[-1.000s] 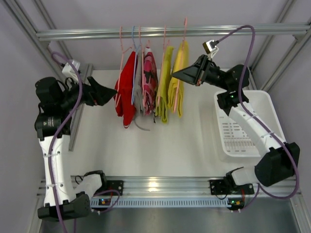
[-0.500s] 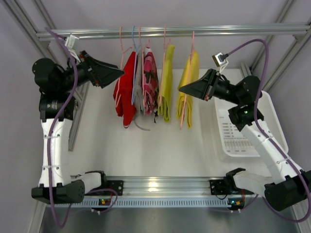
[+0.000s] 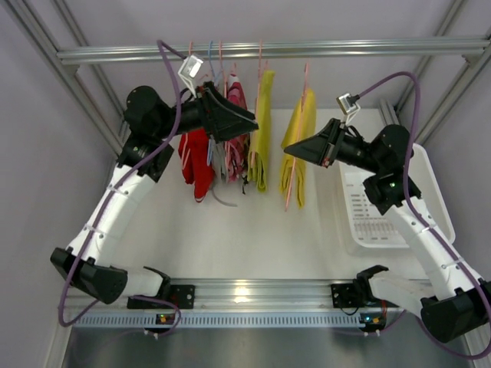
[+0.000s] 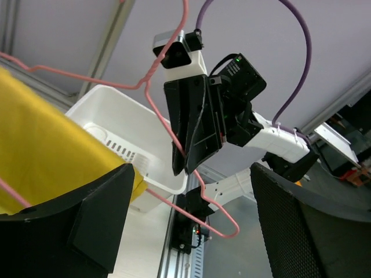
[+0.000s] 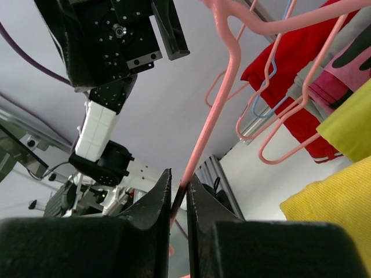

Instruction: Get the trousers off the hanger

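My right gripper point(image 3: 289, 151) is shut on the wire of a pink hanger point(image 3: 305, 86). It holds the hanger off the rail, with the bright yellow trousers point(image 3: 298, 157) draped over it. In the right wrist view the jaws point(image 5: 178, 194) pinch the pink wire point(image 5: 217, 92). The duller yellow-green trousers point(image 3: 263, 130) hang on their own hanger from the rail point(image 3: 345, 48). My left gripper point(image 3: 247, 119) is open and empty, raised in front of the hanging clothes. In the left wrist view point(image 4: 194, 174) its wide jaws frame the hanger point(image 4: 174, 200) and the yellow cloth point(image 4: 46, 150).
A red garment point(image 3: 196, 157) and a pink patterned garment point(image 3: 236, 126) hang on the rail behind my left gripper. A white basket point(image 3: 414, 153) stands on the table at the right, under my right arm. Metal frame posts run along both sides.
My left arm has swung up and right from the left side to the hanging clothes. My right gripper has carried the hanger with the bright yellow trousers right, off the rail.
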You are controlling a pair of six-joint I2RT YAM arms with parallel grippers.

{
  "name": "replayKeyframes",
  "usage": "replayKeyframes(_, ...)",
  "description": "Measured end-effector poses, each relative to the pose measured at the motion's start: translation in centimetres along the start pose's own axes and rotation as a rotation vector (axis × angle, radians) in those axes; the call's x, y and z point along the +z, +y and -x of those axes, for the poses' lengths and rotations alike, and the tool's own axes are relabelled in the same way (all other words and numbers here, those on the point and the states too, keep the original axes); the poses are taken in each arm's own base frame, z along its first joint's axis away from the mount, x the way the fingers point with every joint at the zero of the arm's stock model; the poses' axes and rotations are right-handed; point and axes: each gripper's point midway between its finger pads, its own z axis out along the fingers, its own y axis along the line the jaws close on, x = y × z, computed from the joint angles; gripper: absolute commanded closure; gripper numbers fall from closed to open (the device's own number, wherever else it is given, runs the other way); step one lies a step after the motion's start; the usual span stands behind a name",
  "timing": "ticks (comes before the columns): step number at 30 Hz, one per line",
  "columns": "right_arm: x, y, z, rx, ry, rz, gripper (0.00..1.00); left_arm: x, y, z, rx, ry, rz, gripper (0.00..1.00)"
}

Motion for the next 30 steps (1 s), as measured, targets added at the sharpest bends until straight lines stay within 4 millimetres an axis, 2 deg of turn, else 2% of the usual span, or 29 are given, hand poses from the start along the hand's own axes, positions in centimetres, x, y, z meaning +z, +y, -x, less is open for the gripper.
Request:
replayKeyframes(5, 0.1, -0.4, -0.6, 0.012, 0.019, -0.016, 1.0, 4.0, 0.5, -2.6, -0.092, 0.051, -0.072, 0.22)
replayKeyframes(8, 0.1, -0.4, -0.8, 0.01, 0.025, -0.013, 1.0, 5.5, 1.4, -4.5, -0.151, 0.081, -0.077, 0.27)
replayKeyframes(11, 0.2, -0.3, -1.0, 0.002, 0.032, -0.008, 1.0, 6.1, 2.6, -5.1, -0.194, 0.074, -0.055, 0.3)
replayKeyframes(14, 0.4, -0.1, -1.3, -0.005, 0.039, -0.001, 1.0, 6.7, 2.9, -4.9, -0.22, 0.052, -0.061, 0.32)
replayKeyframes(17, 0.5, 0.1, -1.6, -0.01, 0.049, 0.007, 1.0, 7.3, 2.4, -4.7, -0.234, 0.029, -0.091, 0.34)
replayKeyframes(24, 0.6, 0.3, -2.0, -0.005, 0.06, 0.012, 1.0, 8.3, 0.7, -6.3, -0.279, 0.049, -0.151, 0.37)
replayKeyframes(30, 0.7, 0.3, -2.0, -0.006, 0.06, 0.012, 1.0, 8.9, 0.8, -6.5, -0.316, 0.044, -0.157, 0.43)
